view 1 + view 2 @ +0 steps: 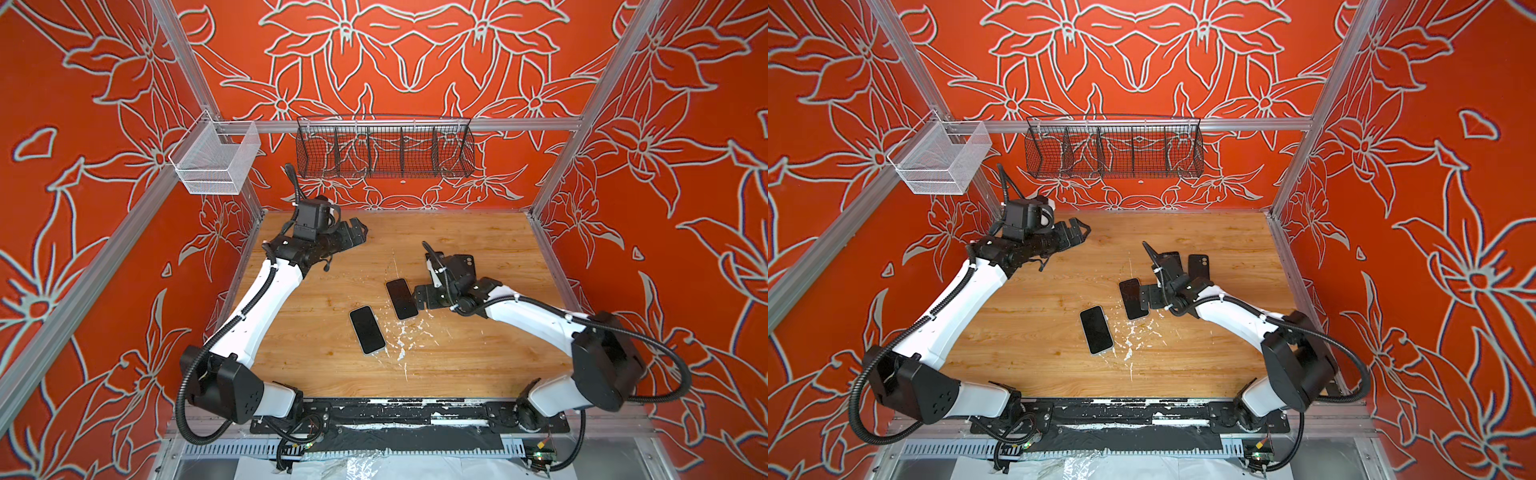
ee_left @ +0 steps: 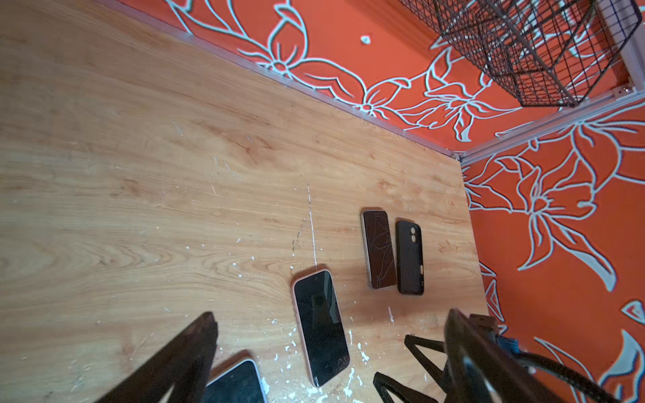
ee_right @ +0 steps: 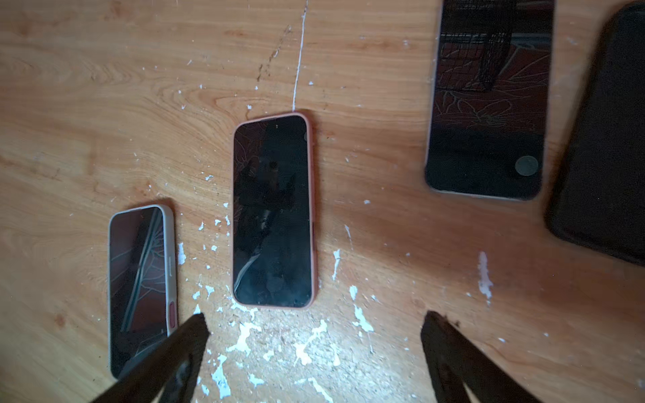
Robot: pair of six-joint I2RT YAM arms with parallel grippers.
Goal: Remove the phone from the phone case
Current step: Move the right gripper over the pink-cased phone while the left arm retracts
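At the far left of the table [image 1: 457, 365], the left gripper [image 1: 353, 235] is held above the wood with its jaws spread wide and nothing between them, as its wrist view also shows. Nearer the middle, a white-cased phone [image 1: 367, 330] lies flat, screen up. Just to its right and a little farther back, a pink-cased phone [image 1: 401, 299] lies the same way. Neither is judged to have been taken out yet.

The right gripper [image 3: 314, 315] is poised close to the pink-cased phone with its jaws wide and empty. In its wrist view, one short end of that phone lies just ahead of the fingertips. Farther right, largely hidden under that arm in both top views, a bare phone [image 2: 378, 249] lies beside an empty black case [image 2: 409, 256], so one removal appears done.

Trouble could come from the low, flat rim. The fingertips might slip off it, or the phone might be pushed across the smooth wood into the white-cased phone. If case and phone are pinched together, both would be lifted and nothing separated. Pressure on the screen could damage it.
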